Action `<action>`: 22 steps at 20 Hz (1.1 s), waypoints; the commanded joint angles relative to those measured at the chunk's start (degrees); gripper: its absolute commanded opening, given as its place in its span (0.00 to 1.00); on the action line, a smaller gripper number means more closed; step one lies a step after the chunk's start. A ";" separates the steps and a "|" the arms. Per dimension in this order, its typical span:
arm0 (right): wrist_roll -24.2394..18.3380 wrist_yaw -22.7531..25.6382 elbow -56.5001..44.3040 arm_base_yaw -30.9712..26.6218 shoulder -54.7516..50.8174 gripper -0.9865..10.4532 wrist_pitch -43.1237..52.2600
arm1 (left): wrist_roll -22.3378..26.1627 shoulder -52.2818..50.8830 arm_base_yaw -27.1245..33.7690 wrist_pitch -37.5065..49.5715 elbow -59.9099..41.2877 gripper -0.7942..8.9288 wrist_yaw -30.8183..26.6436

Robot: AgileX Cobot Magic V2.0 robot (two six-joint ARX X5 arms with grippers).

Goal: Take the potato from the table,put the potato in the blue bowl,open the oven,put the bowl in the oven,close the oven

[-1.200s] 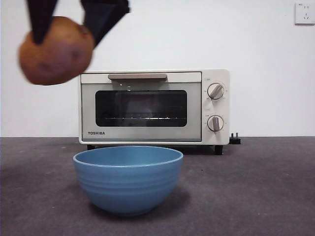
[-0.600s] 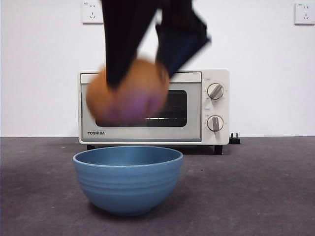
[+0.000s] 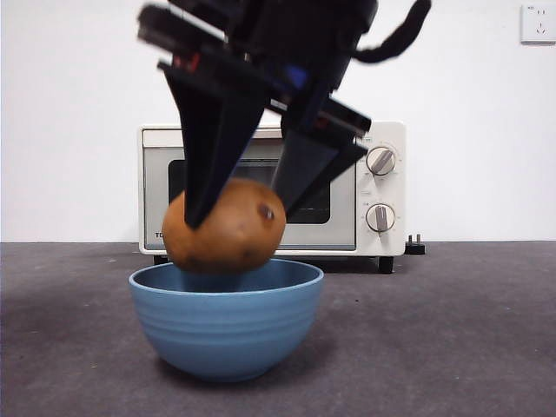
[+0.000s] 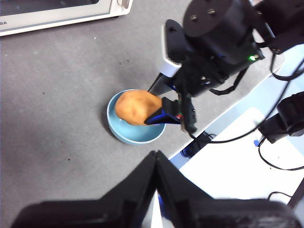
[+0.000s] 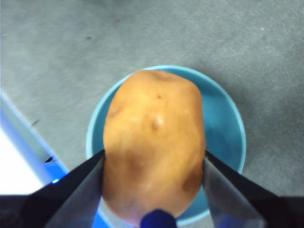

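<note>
My right gripper (image 3: pixel 239 208) is shut on the orange-brown potato (image 3: pixel 224 227), holding it just above the mouth of the blue bowl (image 3: pixel 226 321); its lower part dips to rim level. In the right wrist view the potato (image 5: pixel 154 145) fills the space between my jaws, with the bowl (image 5: pixel 228 128) directly beneath. The left wrist view, from high up, shows the potato (image 4: pixel 136 107) over the bowl (image 4: pixel 137 135) and the right arm beside it. My left gripper (image 4: pixel 156 161) hangs high with its jaws together and nothing in them. The cream oven (image 3: pixel 382 187) stands closed behind the bowl.
The bowl rests on the dark grey table (image 3: pixel 452 330) in front of the oven. A black plug (image 3: pixel 414 246) sits at the oven's right foot. The table edge and white floor with cables (image 4: pixel 266 156) lie near the bowl's side.
The right gripper carried the potato from the upper left across and down; it now hangs centred right above the bowl's mouth. Bowl and oven stayed put.
</note>
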 commanded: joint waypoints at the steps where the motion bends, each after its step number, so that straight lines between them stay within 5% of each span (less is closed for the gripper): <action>1: 0.52 -1.95 -0.52 -0.70 2.51 0.08 0.33 | 1.62 0.55 -0.20 0.15 0.02 0.08 -0.02; 7: 0.68 -2.93 -0.52 -1.03 4.94 0.09 0.94 | 2.84 2.27 -0.20 0.15 0.02 0.08 -0.02; 12: 0.52 -2.75 -0.50 -1.53 4.94 0.54 0.33 | 3.08 4.02 -0.20 0.15 0.02 0.08 -0.04; 14: 0.55 -2.78 -0.44 -1.51 4.92 0.64 0.20 | 3.32 4.81 -0.20 0.15 0.02 0.08 -1.55; 22: -0.39 -2.93 9.60 -1.40 4.70 0.64 -10.91 | 4.79 10.69 -0.17 3.98 0.02 0.08 -5.99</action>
